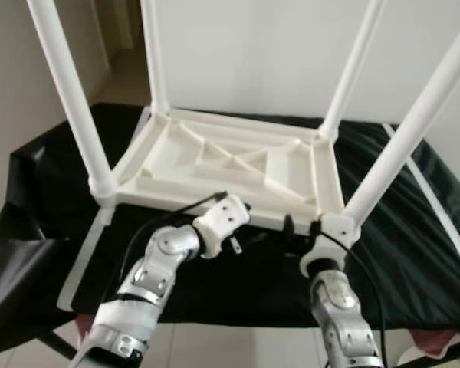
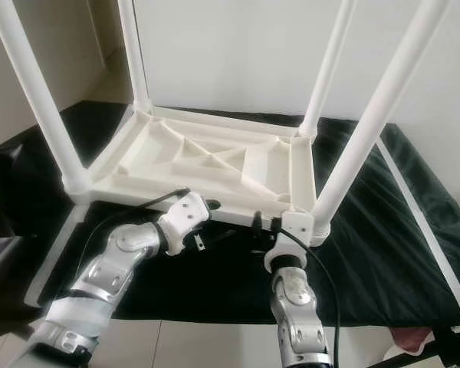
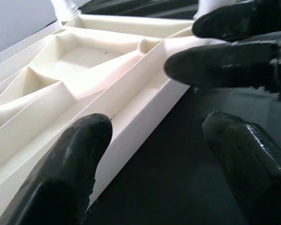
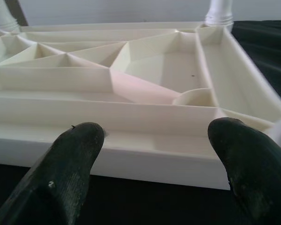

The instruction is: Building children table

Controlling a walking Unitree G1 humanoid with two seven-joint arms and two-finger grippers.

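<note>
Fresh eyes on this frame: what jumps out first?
A white plastic table lying upside down on a black cloth, its four legs pointing up. Both grippers sit at its near edge: the left gripper open, one finger over the rim, and the right gripper open by the near right corner.

We see the upturned table (image 1: 238,165) as smooth, cream-white moulded plastic with a soft sheen, its legs (image 1: 69,100) the same. Under it we find a black cloth (image 1: 414,245), matt and lightly creased. The arms (image 1: 157,264) look like brushed silver metal, and the fingers (image 4: 70,164) like black, slightly glossy, faintly textured rubber or plastic.
</note>
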